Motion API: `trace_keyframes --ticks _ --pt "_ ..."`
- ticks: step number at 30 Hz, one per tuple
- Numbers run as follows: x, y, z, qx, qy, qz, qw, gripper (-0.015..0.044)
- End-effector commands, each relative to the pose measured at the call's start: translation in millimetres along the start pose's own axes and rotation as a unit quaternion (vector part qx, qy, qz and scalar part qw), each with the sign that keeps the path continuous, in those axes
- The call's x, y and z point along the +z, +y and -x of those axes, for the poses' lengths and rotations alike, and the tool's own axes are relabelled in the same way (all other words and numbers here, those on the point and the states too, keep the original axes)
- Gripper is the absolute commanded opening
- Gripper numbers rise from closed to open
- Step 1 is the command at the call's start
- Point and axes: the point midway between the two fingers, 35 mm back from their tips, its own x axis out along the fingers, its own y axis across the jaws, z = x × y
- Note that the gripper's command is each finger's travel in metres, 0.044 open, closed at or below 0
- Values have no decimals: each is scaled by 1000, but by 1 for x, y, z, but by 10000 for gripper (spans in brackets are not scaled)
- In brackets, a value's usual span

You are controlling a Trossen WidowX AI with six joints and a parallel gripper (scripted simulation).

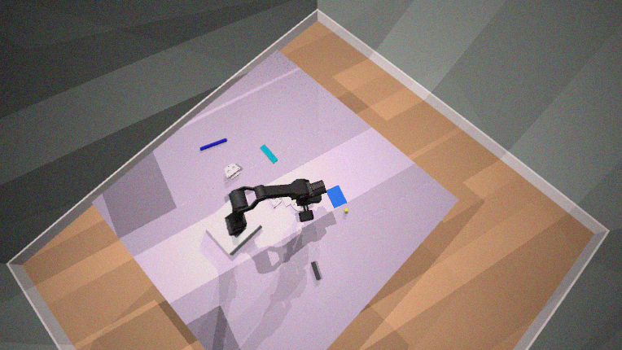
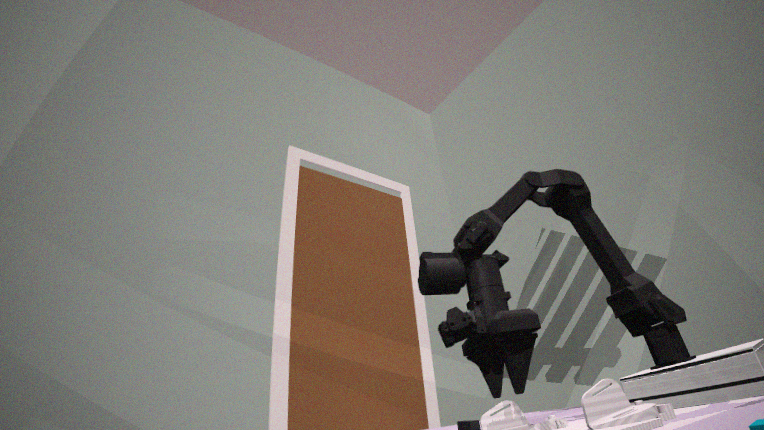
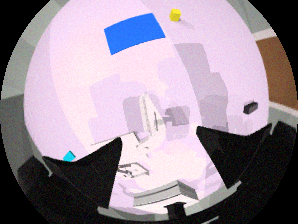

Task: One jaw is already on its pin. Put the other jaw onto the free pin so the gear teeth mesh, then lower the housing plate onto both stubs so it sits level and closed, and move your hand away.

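My gripper (image 2: 507,394) (image 3: 160,136) is open and empty, pointing down above the white parts; in the top view the arm hides its fingers. A long white jaw-like part (image 3: 147,115) stands up from the table below and between the fingers. Beside it are flat white parts (image 3: 129,141), partly behind the left finger in the wrist view. A smaller white part (image 1: 276,202) (image 3: 132,170) lies nearer the arm's base. A white piece with holes (image 1: 232,170) lies apart, on the far side of the arm. Which part is the housing plate, and the pins and gear teeth, I cannot tell clearly.
A blue square (image 1: 336,196) (image 3: 134,34) and a yellow cube (image 1: 346,210) (image 3: 175,15) lie beyond the gripper. A teal bar (image 1: 269,154) (image 3: 69,156), a dark blue rod (image 1: 212,144) and a dark block (image 1: 316,270) (image 3: 250,107) lie around. The arm stands on a pale base (image 1: 217,237).
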Motion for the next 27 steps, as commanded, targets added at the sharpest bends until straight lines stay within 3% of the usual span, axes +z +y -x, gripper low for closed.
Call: trace_keyframes --ticks 1,27 --pt "0 0 0 -2 0 -2 1000 440" --pt "1 0 -11 0 0 0 1000 440"
